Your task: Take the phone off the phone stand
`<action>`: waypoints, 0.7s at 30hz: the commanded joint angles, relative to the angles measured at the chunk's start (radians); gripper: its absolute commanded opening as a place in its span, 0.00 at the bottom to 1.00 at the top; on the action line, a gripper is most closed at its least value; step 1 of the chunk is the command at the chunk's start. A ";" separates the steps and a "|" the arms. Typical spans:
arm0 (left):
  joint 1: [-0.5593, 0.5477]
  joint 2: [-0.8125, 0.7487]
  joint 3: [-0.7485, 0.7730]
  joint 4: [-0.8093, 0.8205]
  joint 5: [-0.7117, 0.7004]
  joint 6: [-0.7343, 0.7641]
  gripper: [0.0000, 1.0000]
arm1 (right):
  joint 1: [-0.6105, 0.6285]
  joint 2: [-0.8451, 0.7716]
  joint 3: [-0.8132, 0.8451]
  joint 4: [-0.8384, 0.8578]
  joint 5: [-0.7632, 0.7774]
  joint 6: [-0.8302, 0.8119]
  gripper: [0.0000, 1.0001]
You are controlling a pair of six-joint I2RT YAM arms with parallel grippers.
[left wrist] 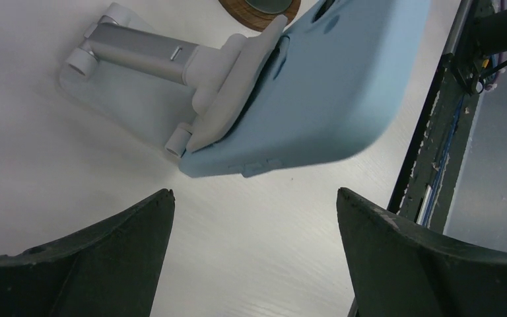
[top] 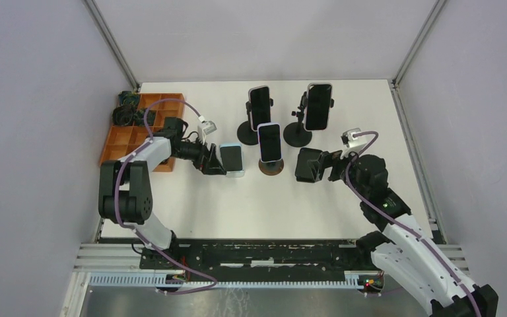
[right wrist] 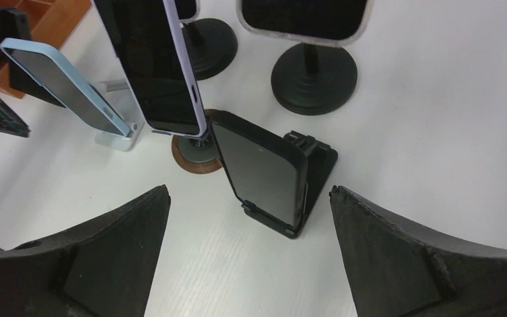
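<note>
Five phones stand on the white table (top: 370, 211), each in its own stand; the top view alone shows all of them, plus an orange bin (top: 122, 142) at the left edge.

The left wrist view shows what the others hide, namely the matte back of the blue phone (left wrist: 330, 86), with rounded corners and side buttons, leaning on a white stand (left wrist: 145, 53) with a tubular hinged neck. The right wrist view shows that phone's glossy dark screen; it also shows a black phone (right wrist: 261, 172) tilted back in a flat folding black stand (right wrist: 320, 165), and beside it a round wooden base (right wrist: 188, 162) under a lilac-edged phone (right wrist: 155, 66).

The left arm bends at the elbow and reaches rightward, low over the table; the left tool (left wrist: 254, 198) sits just left of the blue phone, jaws spread wide, gripping nothing. The right arm stretches forward and leftward; the right tool (right wrist: 249, 191) faces the black phone, its jaws equally wide apart and empty, the dark wedge-shaped fingers (right wrist: 105, 257) clear of the phone.
</note>
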 commanded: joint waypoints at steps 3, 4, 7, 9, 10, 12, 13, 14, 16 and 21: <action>-0.031 0.051 0.058 0.106 0.013 0.015 0.95 | 0.047 0.036 0.124 -0.029 0.062 -0.038 0.98; -0.037 0.055 0.058 0.125 0.003 0.002 0.95 | 0.049 0.041 0.132 -0.034 0.059 -0.042 0.98; -0.041 0.064 0.059 0.177 -0.015 -0.030 0.92 | 0.055 0.049 0.160 -0.055 0.049 -0.053 0.98; -0.043 0.070 0.059 0.195 -0.022 -0.035 0.89 | 0.057 0.049 0.180 -0.070 0.047 -0.061 0.98; -0.046 0.074 0.060 0.198 -0.025 -0.034 0.87 | 0.058 0.049 0.194 -0.079 0.044 -0.069 0.98; -0.054 0.083 0.066 0.201 -0.032 -0.030 0.81 | 0.059 0.049 0.219 -0.093 0.035 -0.080 0.98; -0.061 0.089 0.070 0.201 -0.033 -0.028 0.78 | 0.060 0.052 0.230 -0.098 0.032 -0.083 0.98; -0.071 0.092 0.073 0.204 -0.035 -0.027 0.75 | 0.060 0.056 0.241 -0.103 0.019 -0.089 0.98; -0.085 0.097 0.078 0.209 -0.044 -0.028 0.70 | 0.062 0.065 0.254 -0.109 -0.015 -0.093 0.98; -0.117 0.102 0.081 0.239 -0.082 -0.038 0.61 | 0.074 0.084 0.253 -0.086 -0.077 -0.089 0.98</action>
